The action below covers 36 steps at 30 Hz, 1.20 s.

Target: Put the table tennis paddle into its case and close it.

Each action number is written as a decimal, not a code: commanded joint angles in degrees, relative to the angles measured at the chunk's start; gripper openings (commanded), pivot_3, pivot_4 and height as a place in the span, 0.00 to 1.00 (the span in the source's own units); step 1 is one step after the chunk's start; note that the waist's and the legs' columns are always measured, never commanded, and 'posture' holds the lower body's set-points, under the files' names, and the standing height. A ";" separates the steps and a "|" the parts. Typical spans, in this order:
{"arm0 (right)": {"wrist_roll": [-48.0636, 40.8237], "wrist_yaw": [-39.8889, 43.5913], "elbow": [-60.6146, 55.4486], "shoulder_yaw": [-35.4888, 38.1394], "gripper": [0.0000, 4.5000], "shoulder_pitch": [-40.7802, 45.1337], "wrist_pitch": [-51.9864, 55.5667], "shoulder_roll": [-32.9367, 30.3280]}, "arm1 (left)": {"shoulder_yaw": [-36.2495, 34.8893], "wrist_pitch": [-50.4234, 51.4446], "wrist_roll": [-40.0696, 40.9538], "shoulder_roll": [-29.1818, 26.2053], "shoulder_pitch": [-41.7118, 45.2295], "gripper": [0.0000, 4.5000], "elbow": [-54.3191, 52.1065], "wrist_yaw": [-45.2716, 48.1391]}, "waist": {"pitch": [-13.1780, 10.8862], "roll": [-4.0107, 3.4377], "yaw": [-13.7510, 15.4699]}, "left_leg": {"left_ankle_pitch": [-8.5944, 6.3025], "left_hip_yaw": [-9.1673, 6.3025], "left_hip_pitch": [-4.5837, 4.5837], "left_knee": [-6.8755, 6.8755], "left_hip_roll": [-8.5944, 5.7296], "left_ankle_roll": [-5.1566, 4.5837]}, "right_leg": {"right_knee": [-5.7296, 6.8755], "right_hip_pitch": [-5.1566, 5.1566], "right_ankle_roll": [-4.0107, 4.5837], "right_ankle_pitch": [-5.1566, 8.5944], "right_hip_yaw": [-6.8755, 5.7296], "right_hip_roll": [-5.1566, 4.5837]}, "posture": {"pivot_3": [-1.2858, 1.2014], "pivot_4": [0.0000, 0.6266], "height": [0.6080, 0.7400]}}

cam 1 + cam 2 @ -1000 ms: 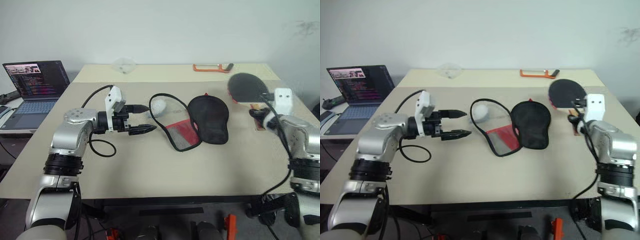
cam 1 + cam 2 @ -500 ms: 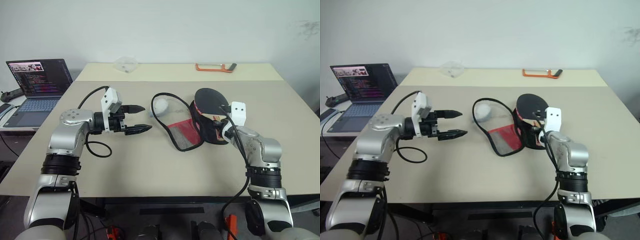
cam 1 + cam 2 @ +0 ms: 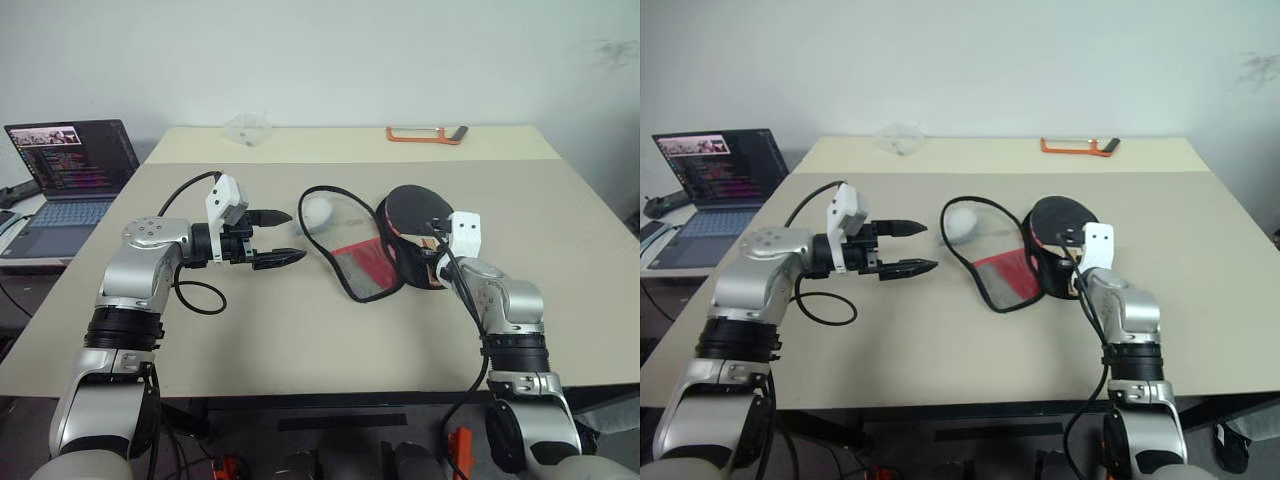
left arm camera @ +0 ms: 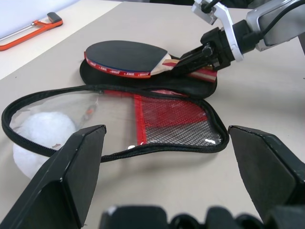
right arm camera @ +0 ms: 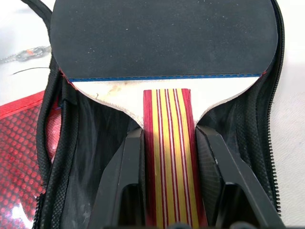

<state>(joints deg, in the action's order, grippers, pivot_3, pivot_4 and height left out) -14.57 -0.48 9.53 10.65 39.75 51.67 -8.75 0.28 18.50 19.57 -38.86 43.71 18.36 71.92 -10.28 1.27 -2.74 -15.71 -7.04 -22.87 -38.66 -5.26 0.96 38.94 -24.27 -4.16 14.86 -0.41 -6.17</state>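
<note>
Beige table (image 3: 300, 330): right gripper (image 5: 167, 157) pinches the table tennis paddle (image 5: 162, 43) by its handle over the unzipped case (image 3: 375, 262); left gripper (image 3: 275, 237), at its 9 o'clock, gapes empty.

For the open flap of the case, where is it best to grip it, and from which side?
Probably the black zipper edging of the case flap, on its near-left curve. The open left gripper faces that raised rim from the left, so it could pinch it and fold it over the table tennis paddle.
</note>
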 commanded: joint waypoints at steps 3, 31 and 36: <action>-0.35 -0.76 0.07 1.11 0.24 2.61 -3.65 1.69 | -0.57 -0.95 0.13 -0.38 1.31 1.00 -1.33 0.28 | 0.00 0.00 -0.33 | 0.00 0.00 0.00 0.00 0.00 0.00 | 0.00 0.00 0.00 0.00 0.00 0.00 | 0.52 0.24 1.00; -28.36 39.15 -45.37 1.62 1.00 -11.21 14.79 -33.87 | 6.01 -7.19 -13.01 4.26 5.31 0.40 15.37 -9.11 | -0.03 0.08 0.82 | -0.14 -0.12 0.02 -0.11 0.01 -0.26 | -0.04 0.22 -0.02 0.01 -0.20 0.03 | 0.52 0.24 1.00; -30.55 40.53 -45.98 2.81 1.00 -12.18 13.75 -37.74 | 7.22 -9.95 -15.60 9.10 9.86 0.00 24.74 -11.23 | -0.04 0.11 0.99 | -0.14 -0.10 0.01 -0.17 -0.02 -0.25 | -0.03 0.24 -0.05 -0.01 -0.19 -0.01 | 0.52 0.24 1.00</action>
<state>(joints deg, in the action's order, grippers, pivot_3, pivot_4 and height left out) -44.11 39.57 -34.83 11.60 27.47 66.63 -45.54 7.29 10.17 4.75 -30.51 51.96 41.35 61.66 -10.32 1.38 -1.75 -15.85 -7.14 -22.86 -38.83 -5.28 0.70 38.91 -24.03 -4.20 14.85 -0.60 -6.18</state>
